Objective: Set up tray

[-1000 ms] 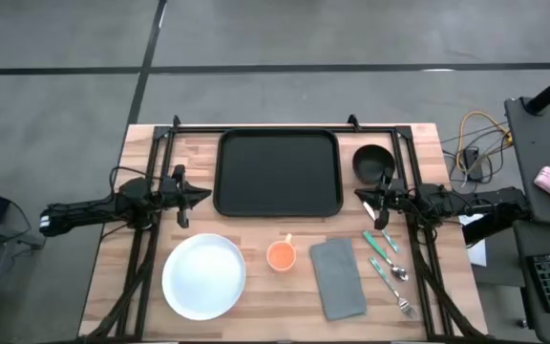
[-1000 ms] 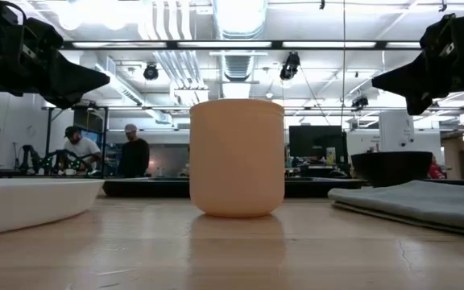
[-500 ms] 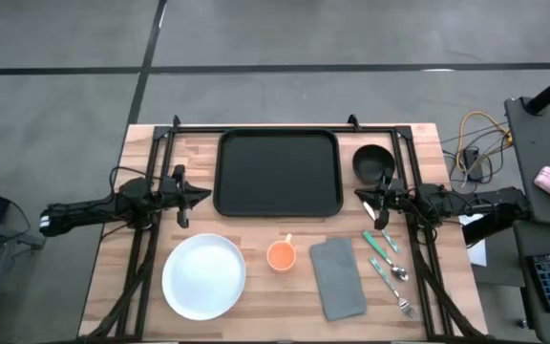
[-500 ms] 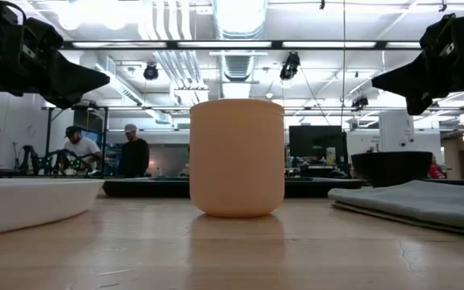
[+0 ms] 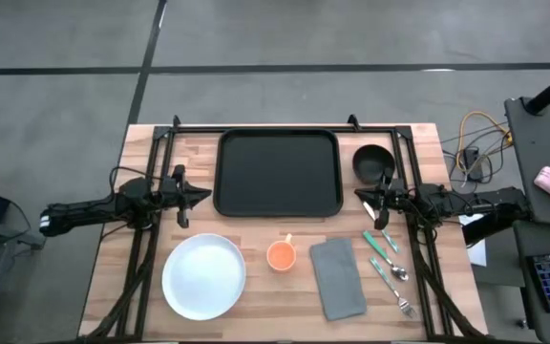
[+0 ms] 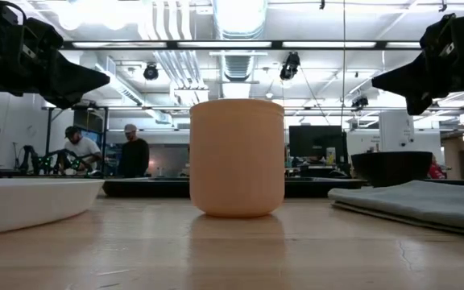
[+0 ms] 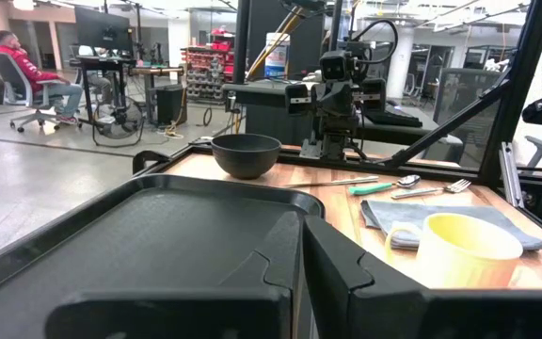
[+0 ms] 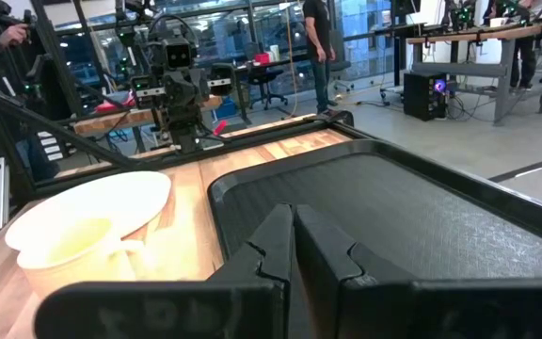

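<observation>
The black tray [image 5: 279,174] lies flat at the table's far middle, with nothing on it. A white plate [image 5: 204,276], an orange cup [image 5: 281,255] and a grey folded napkin [image 5: 338,278] rest along the near side. A black bowl [image 5: 372,162] stands right of the tray. Green-handled cutlery [image 5: 388,260] lies at the right. My left gripper [image 5: 204,195] hovers shut, level, beside the tray's left edge. My right gripper [image 5: 359,196] hovers shut, level, off the tray's right edge near the bowl. Neither holds anything.
A black metal frame [image 5: 256,127] runs around the table's far and side edges. Bare wood lies between the tray and the near row of dishes. People sit and stand in the room beyond the table [image 6: 103,149].
</observation>
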Available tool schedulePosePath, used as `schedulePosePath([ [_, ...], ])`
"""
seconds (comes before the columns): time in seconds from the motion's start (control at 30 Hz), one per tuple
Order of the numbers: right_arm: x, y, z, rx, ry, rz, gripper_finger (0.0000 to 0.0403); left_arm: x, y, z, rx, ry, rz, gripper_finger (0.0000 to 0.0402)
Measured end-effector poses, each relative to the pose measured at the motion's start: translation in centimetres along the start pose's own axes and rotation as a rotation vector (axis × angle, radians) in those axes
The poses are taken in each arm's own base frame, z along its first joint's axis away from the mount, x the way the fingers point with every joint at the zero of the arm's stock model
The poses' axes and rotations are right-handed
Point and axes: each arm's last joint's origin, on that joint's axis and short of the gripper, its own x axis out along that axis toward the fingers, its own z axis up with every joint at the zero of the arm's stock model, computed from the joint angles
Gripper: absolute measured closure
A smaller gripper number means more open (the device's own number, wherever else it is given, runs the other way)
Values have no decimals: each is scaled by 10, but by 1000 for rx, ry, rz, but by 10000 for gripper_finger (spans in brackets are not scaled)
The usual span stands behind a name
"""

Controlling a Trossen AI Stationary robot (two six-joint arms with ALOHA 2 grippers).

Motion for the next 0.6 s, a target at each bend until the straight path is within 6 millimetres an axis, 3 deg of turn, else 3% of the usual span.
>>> schedulePosePath([
  [0.2,0,1,7,56,-65,16,394,0,0,0,0,0,0,402],
  [0.4,-2,3,20,473,-190,82,394,0,0,0,0,0,0,402],
  [0.6,-2,2,21,723,-215,44,394,0,0,0,-8,-2,6,402],
])
